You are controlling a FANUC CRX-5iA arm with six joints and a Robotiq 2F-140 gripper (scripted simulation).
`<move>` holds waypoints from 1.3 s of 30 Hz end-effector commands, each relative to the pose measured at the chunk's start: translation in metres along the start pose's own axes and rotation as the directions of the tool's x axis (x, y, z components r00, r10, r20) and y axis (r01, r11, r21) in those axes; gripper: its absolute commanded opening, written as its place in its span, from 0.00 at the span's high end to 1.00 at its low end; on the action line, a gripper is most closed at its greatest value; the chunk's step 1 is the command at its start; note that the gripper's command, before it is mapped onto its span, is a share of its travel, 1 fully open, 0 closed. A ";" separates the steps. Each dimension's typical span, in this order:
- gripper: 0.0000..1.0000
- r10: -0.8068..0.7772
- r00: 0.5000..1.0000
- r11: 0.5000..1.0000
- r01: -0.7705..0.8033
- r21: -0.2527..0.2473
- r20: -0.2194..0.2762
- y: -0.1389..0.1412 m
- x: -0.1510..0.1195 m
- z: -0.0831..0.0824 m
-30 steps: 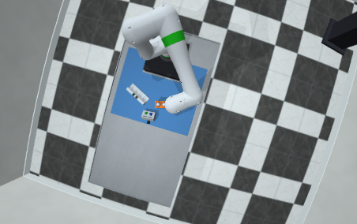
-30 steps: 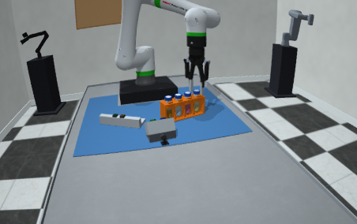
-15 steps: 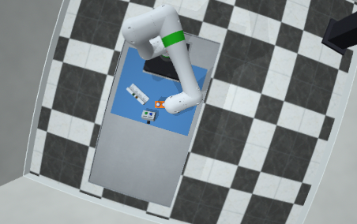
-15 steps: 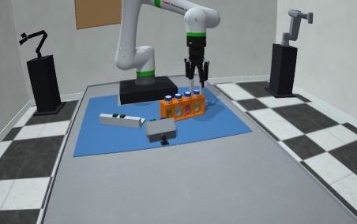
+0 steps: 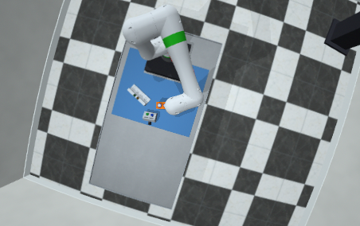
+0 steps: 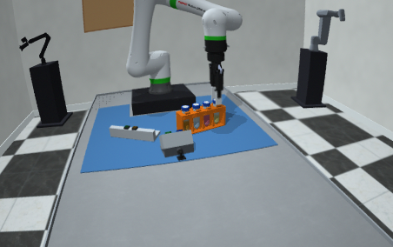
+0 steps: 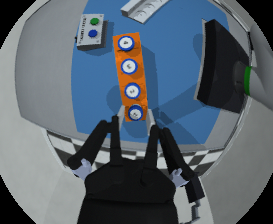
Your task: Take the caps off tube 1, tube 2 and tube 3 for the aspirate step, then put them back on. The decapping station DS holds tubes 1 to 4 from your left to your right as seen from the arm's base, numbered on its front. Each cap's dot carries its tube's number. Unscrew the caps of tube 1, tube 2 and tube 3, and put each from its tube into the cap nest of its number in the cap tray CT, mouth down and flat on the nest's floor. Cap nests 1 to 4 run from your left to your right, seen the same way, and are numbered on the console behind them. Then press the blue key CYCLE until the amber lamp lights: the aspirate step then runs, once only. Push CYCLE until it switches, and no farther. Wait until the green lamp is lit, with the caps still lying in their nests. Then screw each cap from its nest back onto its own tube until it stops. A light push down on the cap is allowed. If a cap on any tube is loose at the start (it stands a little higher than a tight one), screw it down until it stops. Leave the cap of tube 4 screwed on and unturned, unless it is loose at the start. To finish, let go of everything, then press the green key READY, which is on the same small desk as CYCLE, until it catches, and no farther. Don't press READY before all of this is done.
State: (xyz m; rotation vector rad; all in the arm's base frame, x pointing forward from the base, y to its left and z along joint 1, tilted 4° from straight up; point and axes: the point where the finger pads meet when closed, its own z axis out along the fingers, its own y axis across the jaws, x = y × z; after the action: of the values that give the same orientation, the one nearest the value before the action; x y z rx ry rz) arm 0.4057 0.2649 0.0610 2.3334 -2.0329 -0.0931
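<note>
Four blue-capped tubes stand in the orange decapping station (image 7: 131, 63) on the blue mat (image 6: 238, 135) of the desk (image 6: 238, 196). In the wrist view the station runs as a strip from 12 o'clock down toward the claw (image 7: 135, 129), and the nearest cap (image 7: 135, 113) sits at its lower end, just at the tips of the two dark fingers, at 12 o'clock from the claw's body. The fingers stand partly apart, one on each side of that cap; nothing is gripped between them. From the exterior view the claw (image 6: 216, 97) hangs straight down over the rightmost tube of the station (image 6: 201, 119), fingertips level with the cap. The cap tray (image 6: 134, 131) lies at 9 o'clock from the station, well apart, and the key box (image 6: 176, 143) sits near its 7 o'clock.
</note>
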 end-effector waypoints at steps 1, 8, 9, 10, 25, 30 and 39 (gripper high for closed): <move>0.65 0.269 0.963 0.963 -0.269 0.016 -0.015 0.000 0.000 0.000; 0.65 0.269 0.963 0.963 -0.269 0.016 -0.015 0.000 0.000 0.000; 1.00 0.269 0.963 0.963 -0.269 0.016 -0.015 0.000 0.000 0.000; 1.00 0.269 0.963 0.963 -0.269 0.016 -0.015 0.000 0.000 0.000; 1.00 0.172 0.985 0.985 -0.171 0.015 -0.017 0.000 0.000 0.000; 1.00 -0.078 0.997 0.997 0.078 0.010 -0.020 0.000 0.000 0.000; 1.00 -0.415 0.910 0.910 0.415 0.003 -0.022 0.000 0.000 -0.001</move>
State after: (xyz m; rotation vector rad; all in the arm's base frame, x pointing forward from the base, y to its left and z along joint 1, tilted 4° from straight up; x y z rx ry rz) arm 0.4053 0.2652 0.0615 2.5782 -1.7120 -0.0372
